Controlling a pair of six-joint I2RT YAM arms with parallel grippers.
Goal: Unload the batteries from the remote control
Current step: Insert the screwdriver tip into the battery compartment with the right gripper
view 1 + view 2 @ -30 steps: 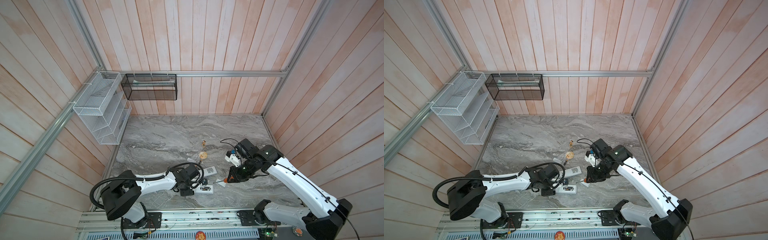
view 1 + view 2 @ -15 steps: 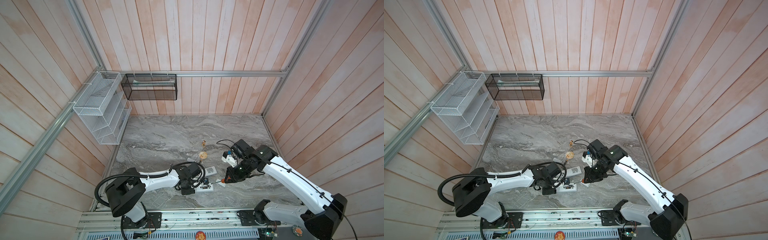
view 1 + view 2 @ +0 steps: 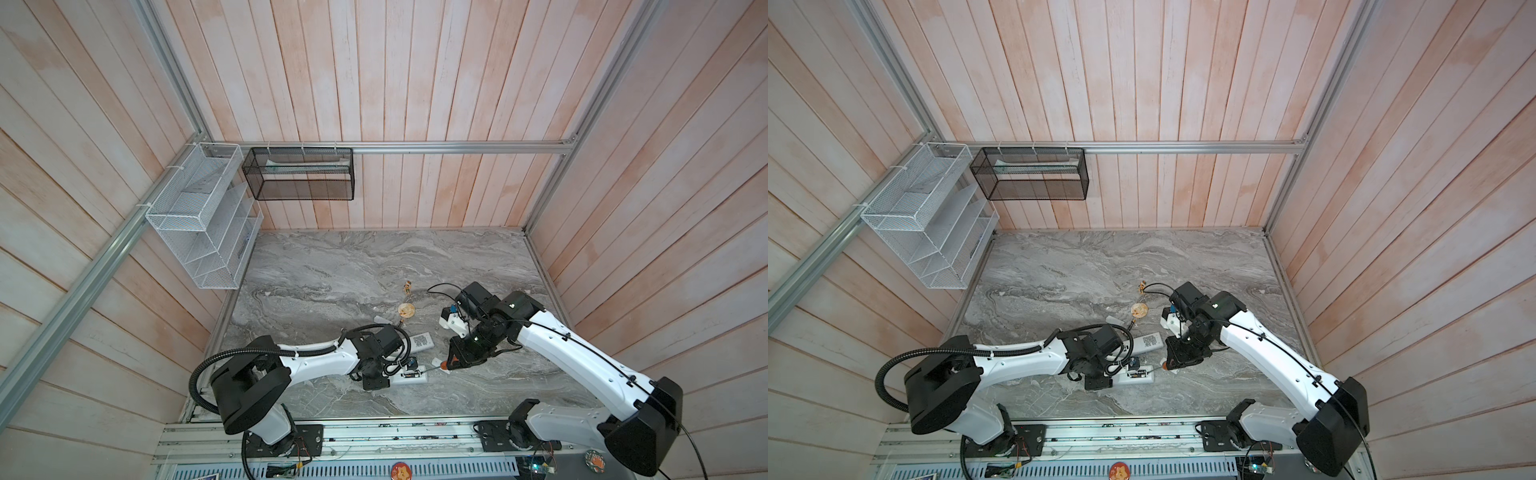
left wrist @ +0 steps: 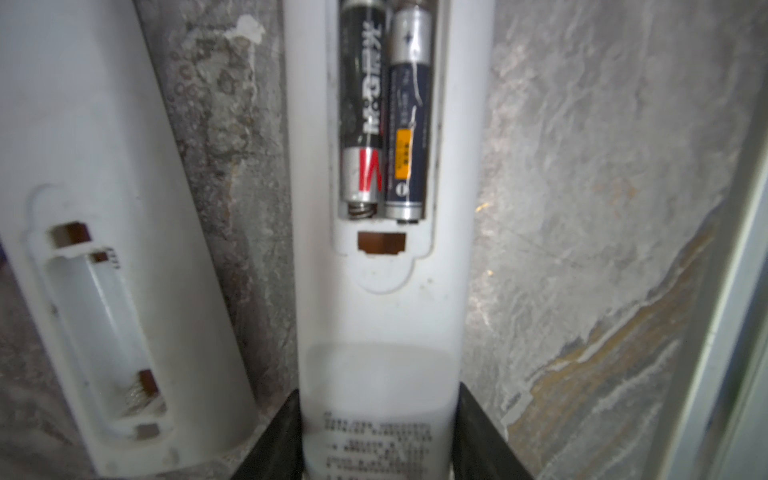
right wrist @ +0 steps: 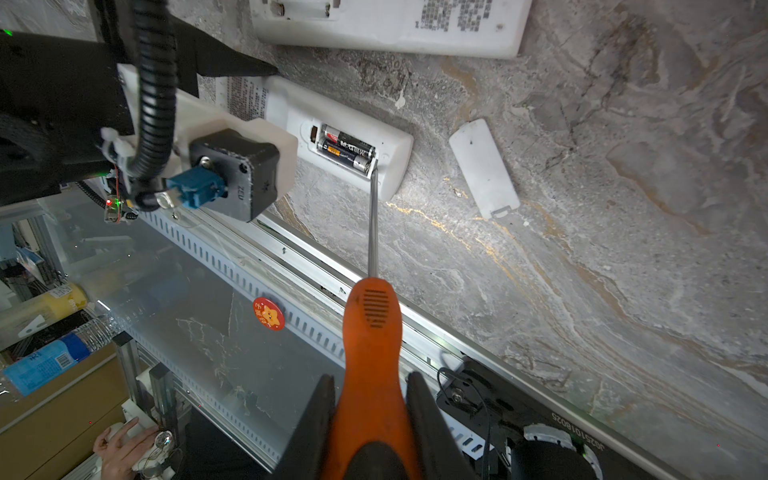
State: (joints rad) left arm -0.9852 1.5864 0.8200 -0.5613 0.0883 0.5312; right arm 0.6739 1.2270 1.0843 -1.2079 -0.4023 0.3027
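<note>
The white remote control [image 4: 382, 316] lies back-up on the marble table near its front edge. My left gripper [image 4: 380, 440] is shut on its printed end. Its open compartment holds two batteries side by side, one black [image 4: 360, 104] and one dark blue [image 4: 409, 124]. My right gripper [image 5: 372, 399] is shut on an orange-handled screwdriver [image 5: 372, 332]. The metal tip touches the compartment's end beside the batteries [image 5: 347, 151]. Both top views show the remote control [image 3: 409, 376] [image 3: 1136, 375] between my left gripper [image 3: 390, 376] and right gripper [image 3: 455, 361].
A second white remote [image 4: 104, 208] with an empty compartment lies just behind the held one [image 3: 419, 341]. A loose white cover plate [image 5: 484, 168] rests next to the remote control's end. A round trinket [image 3: 406, 309] sits farther back. The metal front rail [image 5: 316, 291] runs close by.
My right arm has shifted slightly left, bringing the screwdriver tip to the remote control's compartment. The left gripper still holds the remote control in the same place.
</note>
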